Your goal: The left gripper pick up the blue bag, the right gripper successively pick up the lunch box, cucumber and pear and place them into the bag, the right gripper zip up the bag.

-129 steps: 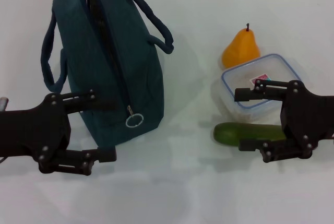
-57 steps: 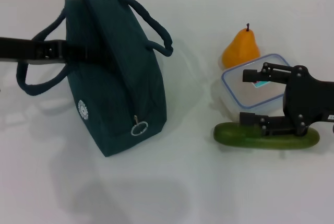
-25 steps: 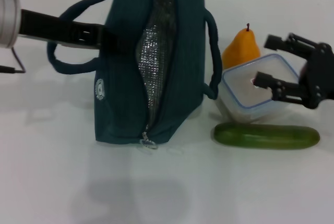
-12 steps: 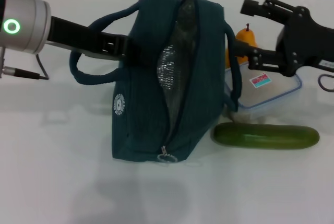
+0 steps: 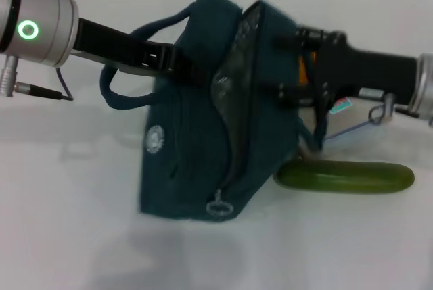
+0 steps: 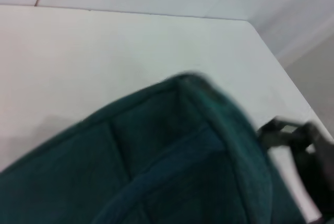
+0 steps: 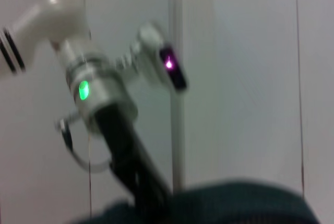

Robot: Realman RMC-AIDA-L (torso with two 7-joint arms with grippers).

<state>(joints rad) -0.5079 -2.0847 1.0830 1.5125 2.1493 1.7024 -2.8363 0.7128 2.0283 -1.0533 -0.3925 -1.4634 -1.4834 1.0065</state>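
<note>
- Two black grippers meet at one dark blue-green fabric bag [image 5: 196, 128], which stands tilted on the white table [image 5: 81, 236] with its zip parted and a silvery lining showing in the gap.
- The left gripper [image 5: 177, 63] reaches in from the robot's left and is pinched on the bag's upper edge beside the looped handle [image 5: 118, 94], holding that side up.
- The right gripper [image 5: 292, 63] comes in from the robot's right at the bag's far upper edge, its two fingers [image 5: 298, 34] spread one above the other; whether they touch the fabric cannot be told.
- The clear plastic lunch box with a blue rim [image 5: 352, 117] sits on the table behind the right arm, mostly hidden by it and the bag.
- A sliver of the orange-yellow pear [image 5: 304, 67] shows between the right gripper's fingers, farther back.
- The long green cucumber [image 5: 345, 176] lies flat on the table, one end just beside the bag's lower corner.
- The metal ring zip pull [image 5: 218, 207] hangs at the bag's near bottom end.
- The lower part of the left wrist view is filled by the bag's fabric [image 6: 156, 166].
</note>
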